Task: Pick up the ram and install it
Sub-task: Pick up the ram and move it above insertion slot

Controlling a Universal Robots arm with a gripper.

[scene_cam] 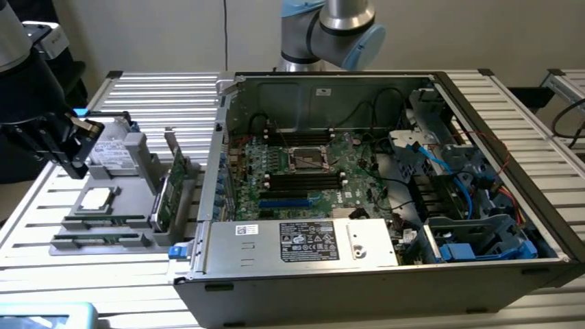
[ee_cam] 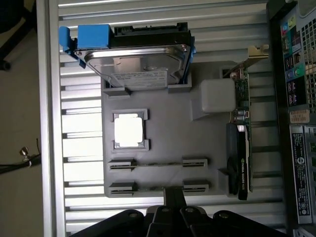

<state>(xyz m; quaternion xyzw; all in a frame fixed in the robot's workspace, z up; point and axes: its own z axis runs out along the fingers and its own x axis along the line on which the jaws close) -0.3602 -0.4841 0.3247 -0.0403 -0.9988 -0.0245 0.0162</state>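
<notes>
Wrist view looks down past my claw, fingers pressed together and holding nothing, onto the gray tray on the table. The ram stands on edge in the tray's outermost slot, directly beneath my claw and apart from it. A second stick fills the neighbouring slot, and the processor sits just beyond it.

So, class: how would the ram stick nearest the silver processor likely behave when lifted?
The ram looks thin and narrow, so probably light yet stiff. It stands on edge, held by end clips on the tray, so it may tip once freed. Bare board: likely fragile.
</notes>
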